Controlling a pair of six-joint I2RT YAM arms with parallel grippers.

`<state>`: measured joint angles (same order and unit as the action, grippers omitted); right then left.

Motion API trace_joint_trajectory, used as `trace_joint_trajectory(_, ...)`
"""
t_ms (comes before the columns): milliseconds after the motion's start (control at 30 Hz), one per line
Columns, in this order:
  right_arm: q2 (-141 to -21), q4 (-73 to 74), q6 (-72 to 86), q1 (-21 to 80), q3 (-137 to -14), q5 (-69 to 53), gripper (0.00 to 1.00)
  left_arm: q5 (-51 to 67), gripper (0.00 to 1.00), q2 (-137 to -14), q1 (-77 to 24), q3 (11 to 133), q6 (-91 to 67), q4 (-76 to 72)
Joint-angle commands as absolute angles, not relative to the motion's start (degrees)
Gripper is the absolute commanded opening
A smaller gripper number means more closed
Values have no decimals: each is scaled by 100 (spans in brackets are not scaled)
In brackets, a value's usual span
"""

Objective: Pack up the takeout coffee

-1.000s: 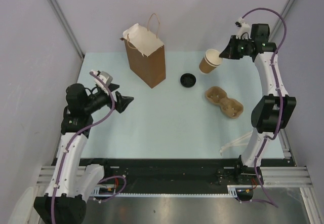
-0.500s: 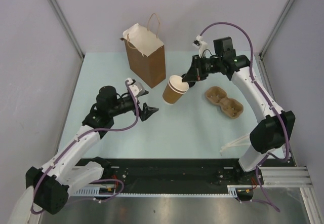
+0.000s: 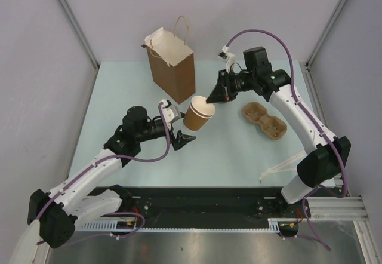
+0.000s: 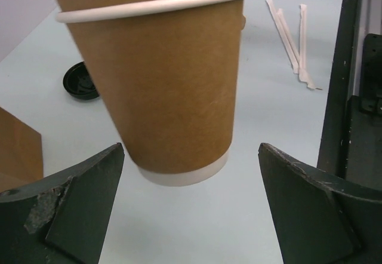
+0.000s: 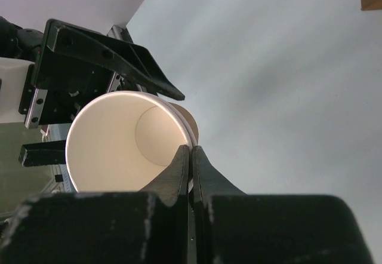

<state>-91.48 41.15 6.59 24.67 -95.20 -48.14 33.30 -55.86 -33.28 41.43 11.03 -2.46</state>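
Open room, left: we see bare table (image 3: 119,91) from the left edge to the left arm.
Left arm: it reaches well above the table from the near-left corner toward the middle.
Left gripper (image 3: 182,137): its fingers are spread wide and touch nothing. In the wrist view they flank the space just under the cup's base.
Bag (image 3: 173,67): it stands upright at the far edge, mouth open.
Cup (image 3: 198,113): lidless and tilted, it hangs off the table just in front of the bag. We count two white rim rings.
Lid (image 4: 80,82): it lies flat on the table beyond the cup.
Right gripper (image 3: 209,100): it is pinched on the cup's rim, one finger inside and one outside.
Right arm: it arches from the near-right corner over to the middle.
Tray (image 3: 264,119): it sits under the right arm, apart from the cup.
Straws (image 3: 280,167): they lie near the front-right edge.
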Motion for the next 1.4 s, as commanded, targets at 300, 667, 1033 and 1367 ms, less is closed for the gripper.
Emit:
trace_joint_trajectory(300,-8771,3762,826,2707,-9501,-5265,0,3014,92,-5616,-3489,4184,897,-580)
trace_joint_trajectory(667,-8745,3349,1388,2391,-9536,-5510,0,2839,62,-5327,-3498,3727,1064,-158)
trace_joint_trajectory(1033,-8745,3041,1749,2031,-9597,-5801,0,2549,55,-5010,-3481,3305,1125,167)
trace_joint_trajectory(1367,-8842,3831,679,1336,-9932,-5294,0,2530,58,-3887,-3175,2576,993,642)
